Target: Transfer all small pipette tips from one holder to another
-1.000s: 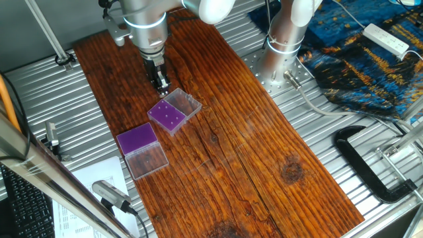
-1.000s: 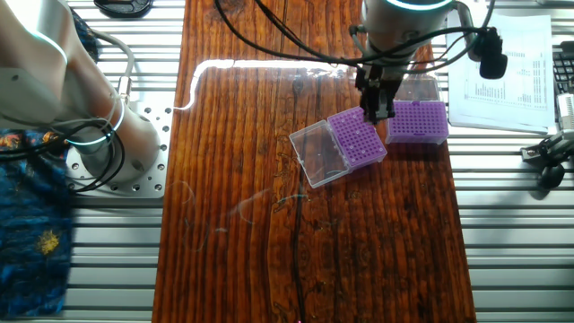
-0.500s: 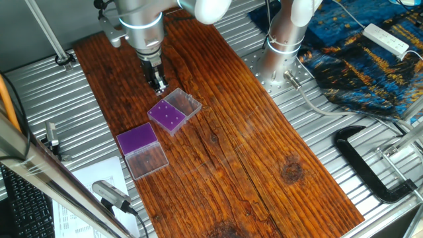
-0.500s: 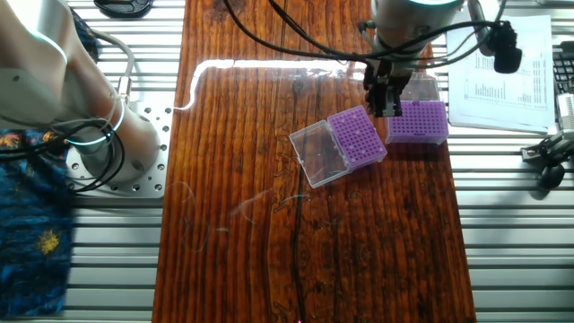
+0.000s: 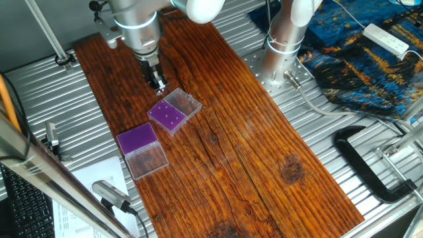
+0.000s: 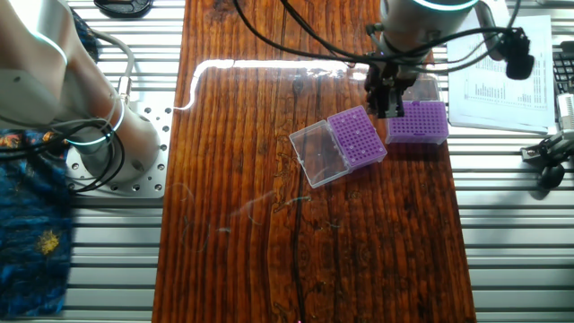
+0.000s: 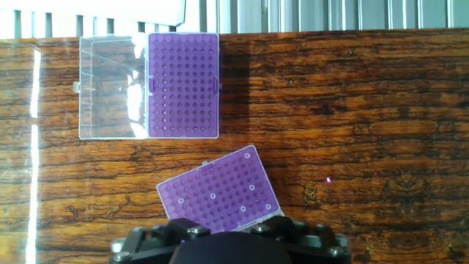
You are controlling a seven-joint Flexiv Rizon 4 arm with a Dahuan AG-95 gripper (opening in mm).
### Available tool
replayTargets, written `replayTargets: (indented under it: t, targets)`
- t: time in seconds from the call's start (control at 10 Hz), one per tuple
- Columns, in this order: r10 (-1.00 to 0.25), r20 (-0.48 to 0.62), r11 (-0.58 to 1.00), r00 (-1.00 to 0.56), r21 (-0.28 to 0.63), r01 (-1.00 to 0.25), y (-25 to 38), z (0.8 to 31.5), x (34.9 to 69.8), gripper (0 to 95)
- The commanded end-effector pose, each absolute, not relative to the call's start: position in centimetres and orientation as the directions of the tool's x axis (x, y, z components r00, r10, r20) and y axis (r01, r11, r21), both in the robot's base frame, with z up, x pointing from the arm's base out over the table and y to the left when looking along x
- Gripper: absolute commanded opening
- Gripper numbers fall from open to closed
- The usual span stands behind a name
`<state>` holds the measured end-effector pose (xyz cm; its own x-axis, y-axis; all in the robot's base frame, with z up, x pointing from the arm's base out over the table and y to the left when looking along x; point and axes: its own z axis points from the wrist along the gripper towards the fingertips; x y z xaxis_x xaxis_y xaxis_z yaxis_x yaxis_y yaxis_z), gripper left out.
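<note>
Several small pipette tips [image 7: 212, 196] show as pale rings in the tilted purple holder [image 7: 218, 194], which lies low in the hand view. The same holder [image 5: 168, 117] has its clear lid [image 5: 186, 104] open beside it. The second purple holder [image 5: 137, 139] sits to its left, and no tips are visible in its grid [image 7: 183, 85]. My gripper [image 5: 157, 83] hangs just beyond the far corner of the holder with the tips. Its fingers look pressed together. From the other side, the gripper [image 6: 387, 106] hovers between the two holders. I cannot make out whether a tip is held.
The wooden board [image 5: 225, 132] carries both holders. An open clear lid [image 5: 149, 162] lies by the second holder. Around the board lie the robot base [image 5: 281, 49], a black clamp [image 5: 370, 165], papers [image 6: 502, 72] and a blue cloth [image 5: 370, 59].
The gripper has hardly moved. The holders have not moved.
</note>
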<state>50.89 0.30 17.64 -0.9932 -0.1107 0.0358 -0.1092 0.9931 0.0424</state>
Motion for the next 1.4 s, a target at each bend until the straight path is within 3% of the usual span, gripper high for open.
replayTargets:
  t: [0.1,0.6,1.4]
  targets:
    - [-0.171,0.059,0.985,-0.983,0.047,-0.169,0.3,17.3,51.0,0.0]
    - [-0.303,0.057,0.952,-0.951,0.069,-0.299,1.3,15.6,51.6,0.0]
    - [-0.318,0.058,0.947,-0.946,0.066,-0.314,4.4,13.4,52.0,0.0]
